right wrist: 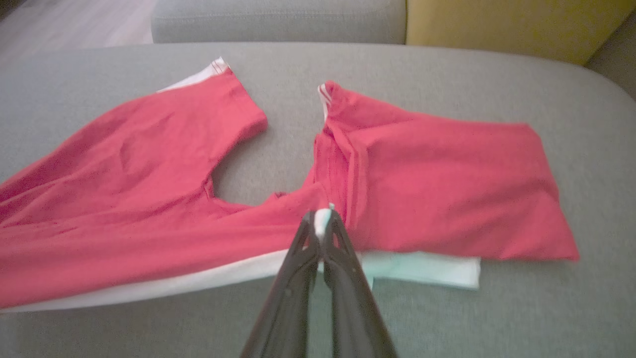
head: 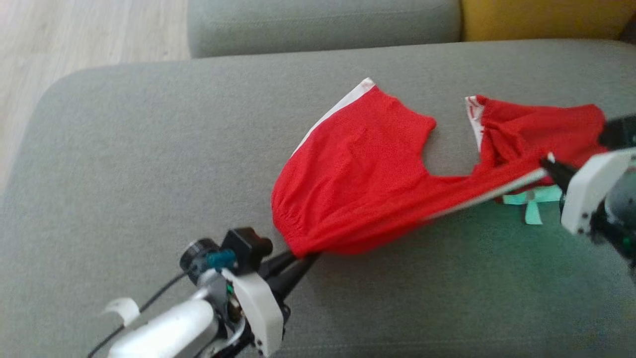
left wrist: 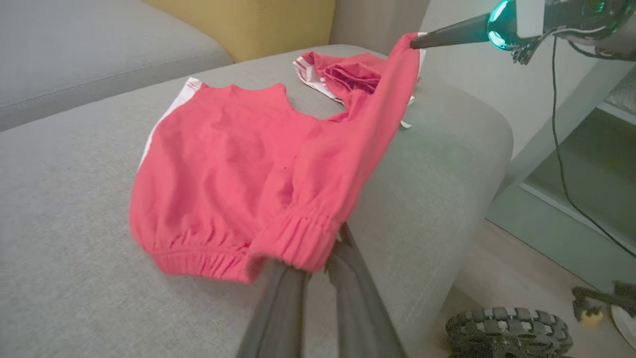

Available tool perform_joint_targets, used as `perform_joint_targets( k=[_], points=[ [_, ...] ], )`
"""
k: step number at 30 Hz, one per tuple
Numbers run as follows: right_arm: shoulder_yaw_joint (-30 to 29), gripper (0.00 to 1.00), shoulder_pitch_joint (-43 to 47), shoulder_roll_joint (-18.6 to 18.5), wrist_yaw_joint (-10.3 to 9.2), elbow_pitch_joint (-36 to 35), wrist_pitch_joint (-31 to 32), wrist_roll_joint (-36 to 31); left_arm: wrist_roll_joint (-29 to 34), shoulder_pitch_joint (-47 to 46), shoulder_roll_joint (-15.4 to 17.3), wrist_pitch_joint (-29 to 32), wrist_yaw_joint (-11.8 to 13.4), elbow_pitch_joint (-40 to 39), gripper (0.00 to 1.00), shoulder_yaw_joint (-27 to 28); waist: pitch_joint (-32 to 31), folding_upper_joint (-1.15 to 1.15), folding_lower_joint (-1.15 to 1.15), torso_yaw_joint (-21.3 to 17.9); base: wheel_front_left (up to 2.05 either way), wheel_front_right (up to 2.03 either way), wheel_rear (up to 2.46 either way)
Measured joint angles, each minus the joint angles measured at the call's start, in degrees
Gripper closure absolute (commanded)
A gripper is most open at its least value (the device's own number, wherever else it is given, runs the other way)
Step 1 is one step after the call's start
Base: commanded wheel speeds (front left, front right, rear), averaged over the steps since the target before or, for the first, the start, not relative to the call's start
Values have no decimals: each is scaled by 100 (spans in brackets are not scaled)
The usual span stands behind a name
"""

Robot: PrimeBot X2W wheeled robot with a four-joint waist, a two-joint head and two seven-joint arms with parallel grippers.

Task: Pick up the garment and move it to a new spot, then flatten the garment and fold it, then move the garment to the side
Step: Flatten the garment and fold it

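Observation:
The garment (head: 357,169) is a pair of red shorts with white side stripes, lying on a grey sofa cushion (head: 149,164). My left gripper (head: 304,258) is shut on its gathered elastic waistband at the lower left. In the left wrist view the waistband (left wrist: 298,238) bunches over the fingers. My right gripper (head: 549,161) is shut on the white-striped edge at the right, holding it slightly off the cushion. The cloth between the two grippers is pulled into a taut band. In the right wrist view the fingers pinch the garment (right wrist: 437,179) edge, with both legs spread beyond.
The grey backrest (head: 323,22) and a yellow cushion (head: 541,17) run along the far side. Wooden floor (head: 59,44) lies to the far left. In the left wrist view the cushion's right edge drops to the floor, where a wheel (left wrist: 507,333) and a cable (left wrist: 561,164) show.

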Motion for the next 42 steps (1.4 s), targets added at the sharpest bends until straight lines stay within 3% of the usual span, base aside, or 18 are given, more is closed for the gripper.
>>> perform_joint_targets(
  k=[14,25,42],
  points=[
    [64,100,-1341,166,0,258,125,-577,-98,-493,-302,-187,-83,347,100,218,566,0,0,617,0,0,0],
    [791,100,-2519,145,0,984,94,-788,-96,-952,-715,-402,-265,970,100,235,1068,0,0,1136,0,0,0],
    [1749,100,-3880,151,0,2446,-653,-990,-48,-1595,-1344,-651,-508,1929,100,227,1807,0,1,1776,0,0,0]
  ],
)
